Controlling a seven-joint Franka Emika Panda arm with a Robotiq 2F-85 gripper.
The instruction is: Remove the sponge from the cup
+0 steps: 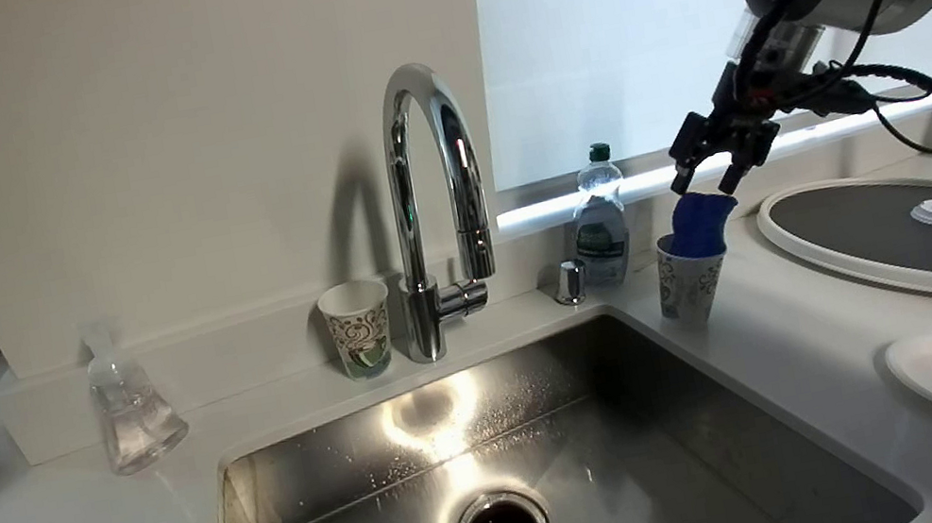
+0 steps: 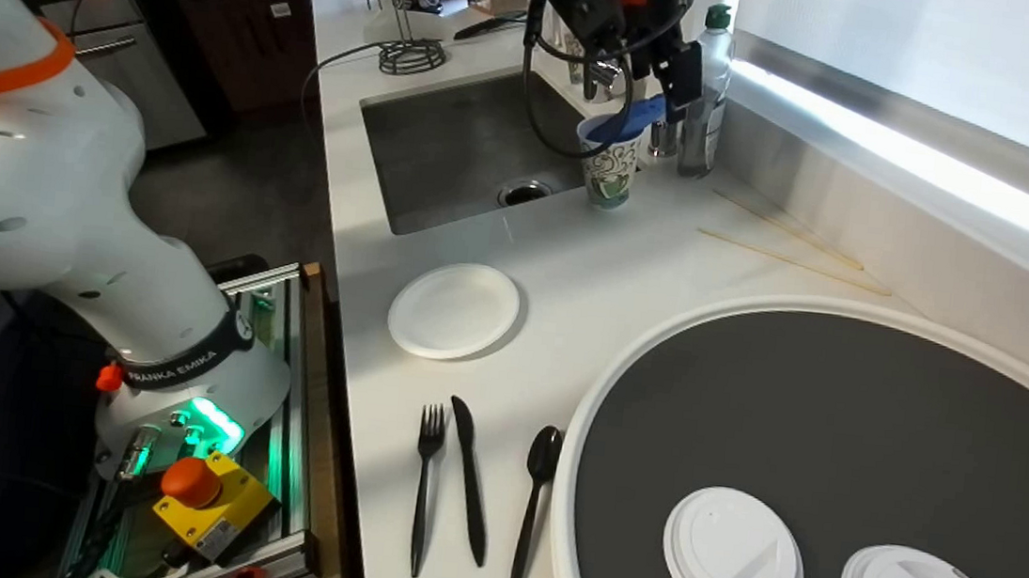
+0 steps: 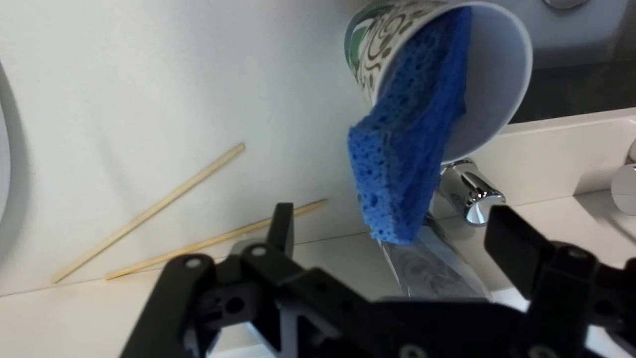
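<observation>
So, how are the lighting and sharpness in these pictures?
In an exterior view, glare in the sink, faucet shadow on the wall; in both exterior views, an overexposed light strip; in the wrist view, dark gripper, visible pores on the sponge.

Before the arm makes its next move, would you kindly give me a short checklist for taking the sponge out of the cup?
1. Gripper open: ok, its fingers stand apart.
2. Sponge graspable: ok, one end sticks out of the cup.
3. Sideways alignment: ok, the wrist view shows the sponge's end between the fingers.
4. Fingers low enough to grip: not ok, they are still above the sponge.
5. Cup upright on the counter: ok in both exterior views.
6. Cup restrained: not ok, nothing visible holds it, so it might lift along.
</observation>
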